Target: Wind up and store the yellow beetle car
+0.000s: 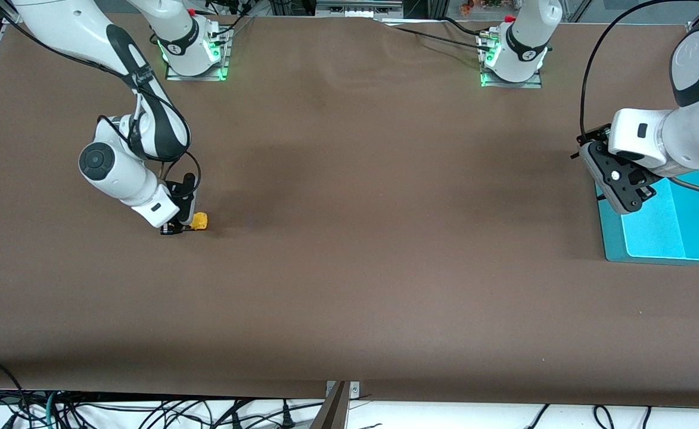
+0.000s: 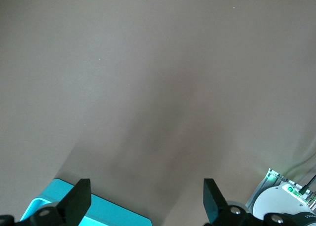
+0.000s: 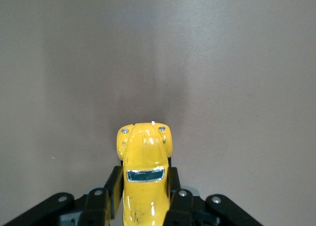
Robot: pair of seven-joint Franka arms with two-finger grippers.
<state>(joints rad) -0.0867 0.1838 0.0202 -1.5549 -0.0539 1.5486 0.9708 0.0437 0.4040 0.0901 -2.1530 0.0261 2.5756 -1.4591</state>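
Right gripper (image 1: 177, 229) low on table, jaws clamped on car (image 1: 199, 221) sides, nose protruding. Left gripper (image 2: 146, 199) waits over tray (image 1: 662, 244), jaws open.

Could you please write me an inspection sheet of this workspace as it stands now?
Surface: brown table, bare in the middle.
Job's things: yellow beetle car toward the right arm's end; teal tray toward the left arm's end.
Clutter: nothing seen.
Grippers: right gripper shut on the car at table level; left gripper open, waiting over the tray's edge.
Cables: along the front edge and by the bases.
Surroundings: white floor and a metal post beyond the front edge; metal frames and equipment behind the table.
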